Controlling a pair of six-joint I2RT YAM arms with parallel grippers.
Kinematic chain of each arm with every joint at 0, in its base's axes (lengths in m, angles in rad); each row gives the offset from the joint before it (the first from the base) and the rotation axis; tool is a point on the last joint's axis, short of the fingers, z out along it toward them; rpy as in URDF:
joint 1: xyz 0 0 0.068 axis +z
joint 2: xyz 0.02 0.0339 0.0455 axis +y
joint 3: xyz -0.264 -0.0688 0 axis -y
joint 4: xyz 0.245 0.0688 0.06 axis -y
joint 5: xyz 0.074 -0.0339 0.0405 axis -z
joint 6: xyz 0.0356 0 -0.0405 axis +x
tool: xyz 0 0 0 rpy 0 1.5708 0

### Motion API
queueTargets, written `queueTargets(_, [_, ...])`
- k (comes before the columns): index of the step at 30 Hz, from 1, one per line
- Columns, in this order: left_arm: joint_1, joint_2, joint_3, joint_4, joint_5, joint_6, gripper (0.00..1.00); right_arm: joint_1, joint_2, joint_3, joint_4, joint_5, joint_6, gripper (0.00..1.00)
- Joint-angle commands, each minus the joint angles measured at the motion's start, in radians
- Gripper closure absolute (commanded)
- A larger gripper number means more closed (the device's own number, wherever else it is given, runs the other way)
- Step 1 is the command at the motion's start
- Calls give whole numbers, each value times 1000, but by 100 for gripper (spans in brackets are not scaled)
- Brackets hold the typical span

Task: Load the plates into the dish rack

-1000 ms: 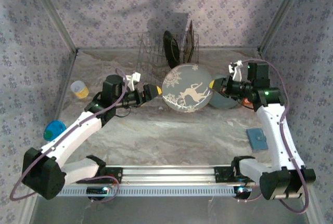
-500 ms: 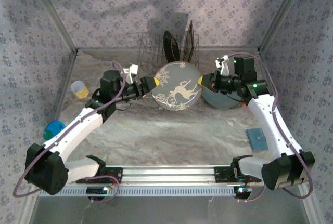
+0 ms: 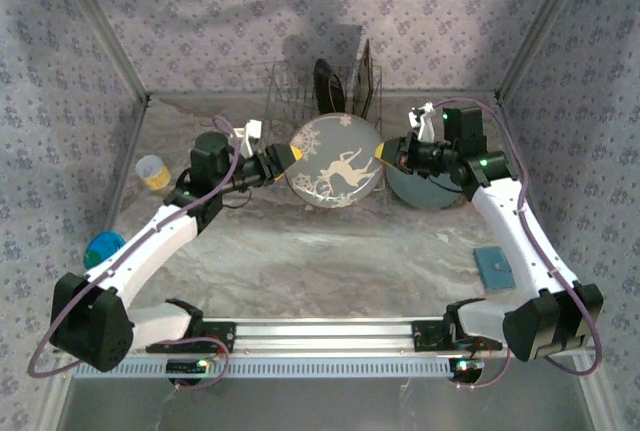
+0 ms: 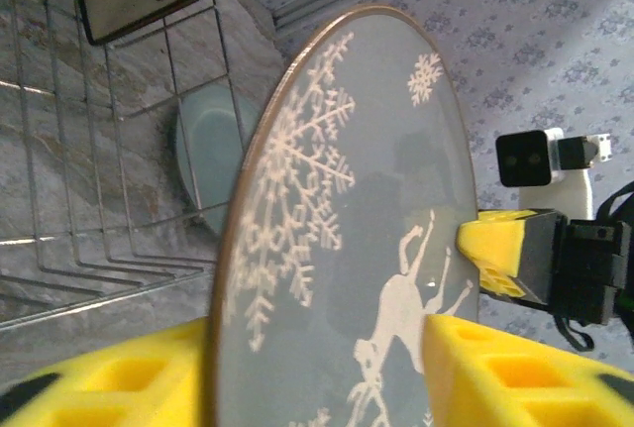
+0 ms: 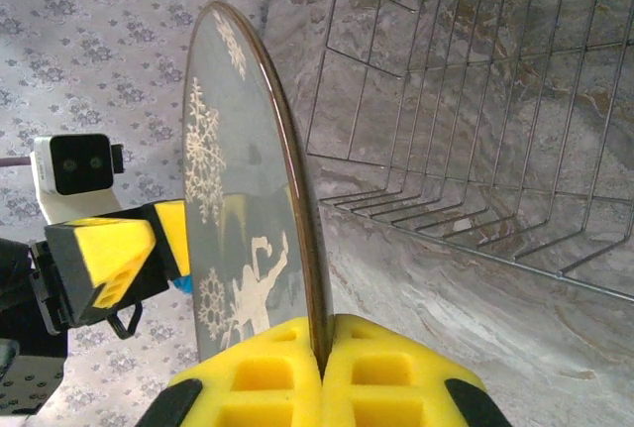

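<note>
Four plates were in view. A round dark-brown-rimmed plate (image 3: 329, 91) and a square cream plate with a flower pattern (image 3: 365, 81) stood on edge in the one rectangular silver wire dish rack (image 3: 290, 101), at the middle of the far edge of the worktop (image 3: 330, 251). A plain round pale grey-blue plate (image 3: 425, 194) lay on the worktop toward the right edge. A round greyish plate with a white deer design (image 3: 333, 163) hung in the air just in front of the rack. There was also one small yellow cup (image 3: 152, 171) near the left edge, one blue round object (image 3: 104, 248) toward the near-left corner and one flat blue square (image 3: 494, 266) by the right edge. The two arms reached away from the near edge and bent inward toward each other. The left pincer (image 3: 284, 158) was closing on the deer plate's left rim, with its yellow pads (image 4: 109, 377) on either side of it. The right pincer (image 3: 385, 153) was clamped on the opposite rim, its pads (image 5: 386, 368) almost meeting around the edge. The deer plate sat between the two pincers, tilted up off the worktop, its patterned face turned toward the near edge.
</note>
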Motion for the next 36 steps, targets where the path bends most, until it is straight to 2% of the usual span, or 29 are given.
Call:
queueTargets(1, [4,2,3,49,19,-4,57,13,-4,56,113,-51,35,100])
queueTargets(4, [4,-1,0,53,20,-8,64,17,3,54,125,-50,39,100])
queueTargets(11, [9,-10,-5,56,18,-15,92,25,28,54,135,-49,38,100])
queueTargets(14, [13,-15,-6,54,18,-17,100,29,36,51,138,-48,37,100])
queueTargets(26, [78,-41,-17,110,47,-60,100,24,68,40,143,-49,35,99])
queueTargets(31, [104,-51,-37,153,60,-93,100,25,80,38,151,-54,40,90])
queueTargets(36, [115,-60,-46,164,58,-102,100,25,85,37,152,-49,40,73])
